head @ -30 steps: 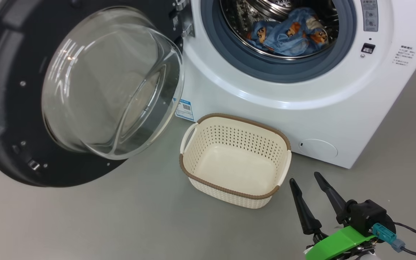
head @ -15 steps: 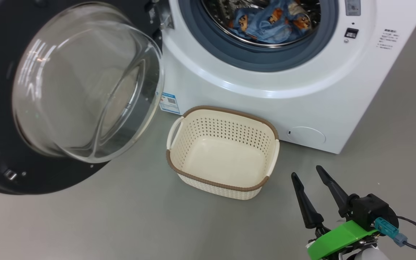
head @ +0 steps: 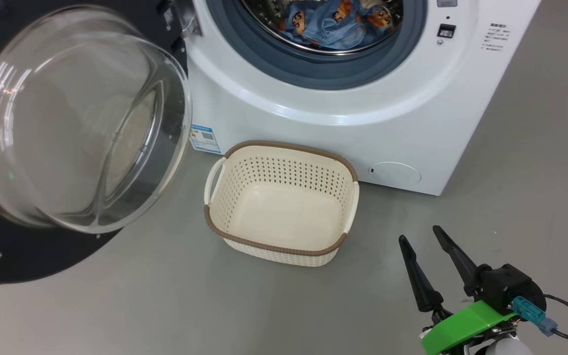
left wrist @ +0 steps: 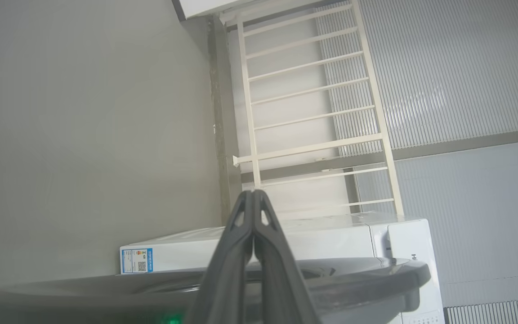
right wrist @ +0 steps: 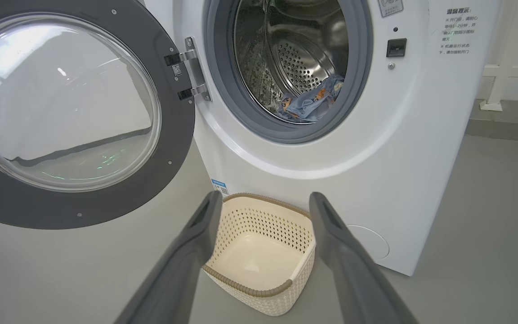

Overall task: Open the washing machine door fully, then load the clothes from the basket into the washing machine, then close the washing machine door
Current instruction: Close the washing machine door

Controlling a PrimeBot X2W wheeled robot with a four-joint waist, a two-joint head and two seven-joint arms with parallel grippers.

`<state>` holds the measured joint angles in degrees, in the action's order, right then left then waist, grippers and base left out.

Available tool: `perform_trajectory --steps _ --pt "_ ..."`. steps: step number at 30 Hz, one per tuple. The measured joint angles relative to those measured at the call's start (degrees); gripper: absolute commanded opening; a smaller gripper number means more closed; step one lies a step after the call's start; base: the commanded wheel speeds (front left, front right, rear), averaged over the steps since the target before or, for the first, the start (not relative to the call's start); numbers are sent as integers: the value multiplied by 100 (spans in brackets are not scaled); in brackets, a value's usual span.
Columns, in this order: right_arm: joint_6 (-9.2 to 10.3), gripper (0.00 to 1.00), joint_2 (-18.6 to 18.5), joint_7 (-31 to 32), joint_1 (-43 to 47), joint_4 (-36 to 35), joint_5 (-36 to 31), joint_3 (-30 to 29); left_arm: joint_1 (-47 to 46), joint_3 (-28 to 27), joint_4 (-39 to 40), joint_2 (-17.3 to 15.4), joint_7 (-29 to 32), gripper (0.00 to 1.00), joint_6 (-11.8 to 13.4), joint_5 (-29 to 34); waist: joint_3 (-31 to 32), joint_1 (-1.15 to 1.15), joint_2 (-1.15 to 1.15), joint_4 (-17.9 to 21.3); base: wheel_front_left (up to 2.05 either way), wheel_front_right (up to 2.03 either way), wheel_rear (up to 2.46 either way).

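Found the washing machine door (head: 77, 123) swung wide on its hinge (right wrist: 191, 67) at the left of the washing machine (head: 353, 133), with the glass bowl bulging outward. Found the clothes (head: 331, 19) already inside the washing machine, low in the steel drum (right wrist: 304, 63) behind the grey gasket (head: 313, 74). Made out blue printed fabric and a cream patch. Found the basket (head: 284, 145) bare inside, on the floor (head: 165, 305) just in front of the washing machine, below its opening. Noted the right tool (head: 419, 234) spread wide, gripping nothing, off the front right of the washing machine and apart from the basket. Noted the left tool (left wrist: 253, 193) pinched fully together on nothing, close by the door's rim and aimed toward the washing machine; could not tell whether touching. Judge closing the door to be the one step left. Expect a heavy, rigid door, swinging freely up to the catch (head: 445, 30). Expect a slippery glossy face and glass, so favour a flat push on the outer black face near the free edge, far from the hinge, over any pinch. Watch the basket: may lie under the door's sweep toward the washing machine, clearance not judged. Check the gasket for overhanging fabric. Noted a blue label (head: 204, 139) low on the washing machine front and a white railing (left wrist: 313, 112) beyond the washing machine, neither in the way.
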<state>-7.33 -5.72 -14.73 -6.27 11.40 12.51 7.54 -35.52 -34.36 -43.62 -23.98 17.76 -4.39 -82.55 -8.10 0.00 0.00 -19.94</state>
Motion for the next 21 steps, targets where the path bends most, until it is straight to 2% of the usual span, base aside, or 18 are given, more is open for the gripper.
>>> perform_trajectory --steps 14,21 --pt "0 100 4 0 1 7 2 43 58 223 -46 21 642 0 -48 -42 29 0 0 40 0 0 0" --pt "1 100 10 0 0 41 18 54 297 265 156 45 1285 0 -47 -240 45 0 0 -7 0 0 0"
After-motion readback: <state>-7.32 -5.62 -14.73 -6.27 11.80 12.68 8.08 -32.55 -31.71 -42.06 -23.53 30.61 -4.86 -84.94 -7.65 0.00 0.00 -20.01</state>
